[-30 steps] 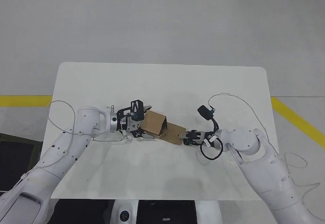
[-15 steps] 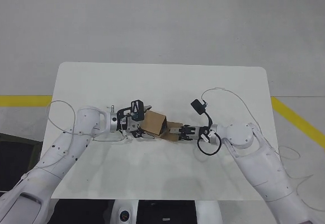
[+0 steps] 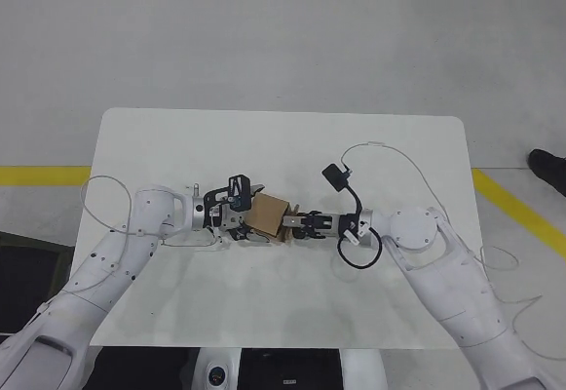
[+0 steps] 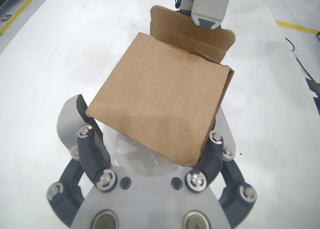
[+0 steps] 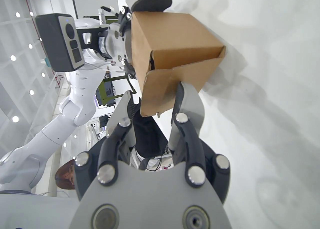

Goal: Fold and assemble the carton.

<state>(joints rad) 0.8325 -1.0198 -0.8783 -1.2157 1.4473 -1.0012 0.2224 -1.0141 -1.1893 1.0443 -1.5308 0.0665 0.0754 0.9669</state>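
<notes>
The carton [image 3: 270, 215] is held up above the middle of the white table [image 3: 166, 146], between the two arms. The left gripper [image 3: 236, 216] grasps the carton's end nearest the left arm; in the left wrist view its fingers [image 4: 86, 125] press on opposite edges of that end of the carton [image 4: 162, 104], and the left gripper [image 4: 150, 117] is wide open around the cardboard. The right gripper [image 3: 297, 223] is at the opposite, open end. In the right wrist view the end flap [image 5: 157, 89] sits inside the right gripper [image 5: 156, 104] and touches it, but I cannot tell whether it is clamped or only pushed.

A second ago the flap lies stretched out above the table toward the right arm, with the right gripper at its far tip, well apart from the carton's body. Half a second ago the gripper is closer in and the flap shows shorter from above. Now the gripper is just beside the carton's body and the flap stands up at the open end [image 4: 190, 37]. The left arm, the left gripper and the carton's body keep their place across all three top views. The right arm's loose cable [image 3: 380, 146] has shifted toward the table's middle
</notes>
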